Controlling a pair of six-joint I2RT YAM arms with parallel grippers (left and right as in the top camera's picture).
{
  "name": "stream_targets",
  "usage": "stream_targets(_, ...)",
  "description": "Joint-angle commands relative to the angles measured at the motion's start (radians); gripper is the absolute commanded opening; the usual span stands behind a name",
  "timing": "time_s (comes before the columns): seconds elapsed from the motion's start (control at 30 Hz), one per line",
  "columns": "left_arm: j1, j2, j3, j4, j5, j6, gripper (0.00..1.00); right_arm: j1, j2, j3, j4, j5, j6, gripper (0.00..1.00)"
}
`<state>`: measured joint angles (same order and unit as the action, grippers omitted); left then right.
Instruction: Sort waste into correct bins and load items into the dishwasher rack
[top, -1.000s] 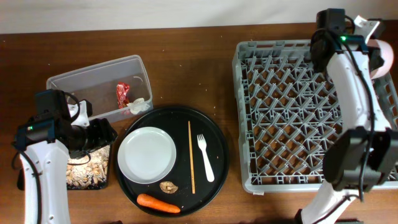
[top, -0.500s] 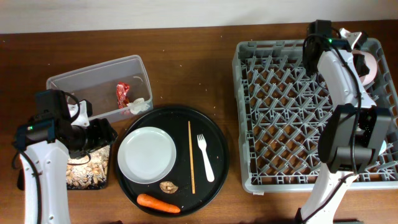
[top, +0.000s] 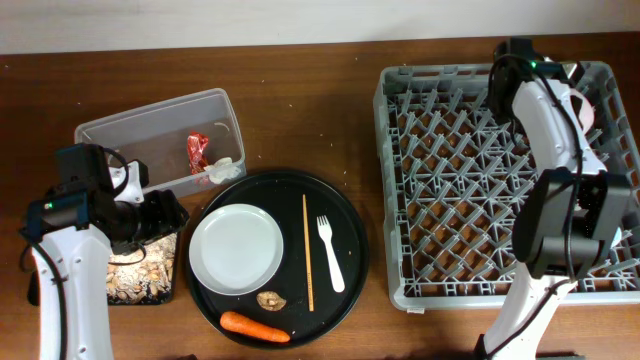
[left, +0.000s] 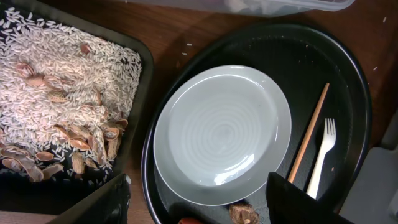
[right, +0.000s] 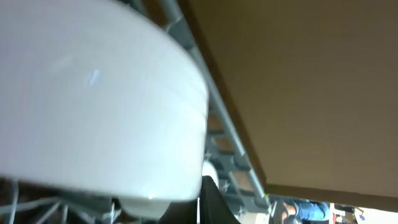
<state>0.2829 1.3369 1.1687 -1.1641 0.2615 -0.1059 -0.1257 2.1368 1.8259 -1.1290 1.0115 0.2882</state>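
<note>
Left gripper (left: 199, 180): is hovering over the far right corner of the shallow black tray (left: 146, 68), jaws standing wide apart and gripping nothing.
Right gripper (top: 575, 85): is reaching to the far right corner of the dishwasher rack (top: 450, 180) and is pinching the pale pink-beige bowl (top: 590, 108); both dark fingers are showing in the wrist view.
Bowl: is hanging tilted on edge over that corner's pegs.
Clear tub (top: 120, 125): is holding the red snack wrapper (top: 197, 151) and the crumpled white paper (top: 222, 170).
Shallow black tray: is holding the beige food scraps (left: 56, 93).
Round black tray (top: 350, 230): is carrying the white plate (top: 237, 249) at left, then the wooden stick (top: 307, 250) and the fork (top: 330, 253); the brown lump (top: 271, 299) and the carrot (top: 255, 327) are lying at its near edge.
</note>
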Motion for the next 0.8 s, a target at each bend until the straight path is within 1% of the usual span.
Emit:
stream_targets(0.0,0.003,-0.008,-0.007,0.003,0.015,-0.003,0.69,0.002,0.012,0.01,-0.024,-0.252,0.04,0.05)
stream_targets(0.07,0.003,-0.008,-0.007,0.005,0.015,-0.003,0.69,0.002,0.012,0.01,-0.058,-0.322,0.039,0.17)
stream_targets(0.17,0.003,-0.008,-0.007,0.008,0.015,-0.003,0.7,0.002,0.011,0.01,-0.103,-0.393,0.039,0.18)
stream_targets(0.23,0.003,-0.008,-0.007,0.011,0.015,-0.003,0.7,0.002,0.002,0.01,-0.133,-0.444,0.043,0.23)
stream_targets(0.43,0.003,-0.008,-0.007,0.011,0.015,-0.003,0.7,0.002,-0.085,0.01,-0.177,-0.545,0.041,0.45)
stream_targets(0.5,0.003,-0.008,-0.007,0.011,0.015,-0.003,0.7,0.002,-0.145,0.01,-0.195,-0.572,0.03,0.49)
stream_targets(0.57,0.003,-0.008,-0.007,0.011,0.014,-0.003,0.7,0.001,-0.195,0.01,-0.222,-0.591,0.023,0.58)
stream_targets(0.63,0.003,-0.008,-0.007,0.011,0.014,-0.003,0.7,0.001,-0.243,0.01,-0.252,-0.687,-0.06,0.58)
stream_targets(0.7,0.003,-0.008,-0.007,0.011,0.015,-0.003,0.7,0.001,-0.275,0.01,-0.289,-0.831,-0.163,0.54)
stream_targets(0.77,0.003,-0.008,-0.007,0.011,0.015,-0.003,0.7,0.001,-0.299,0.01,-0.357,-1.035,-0.278,0.35)
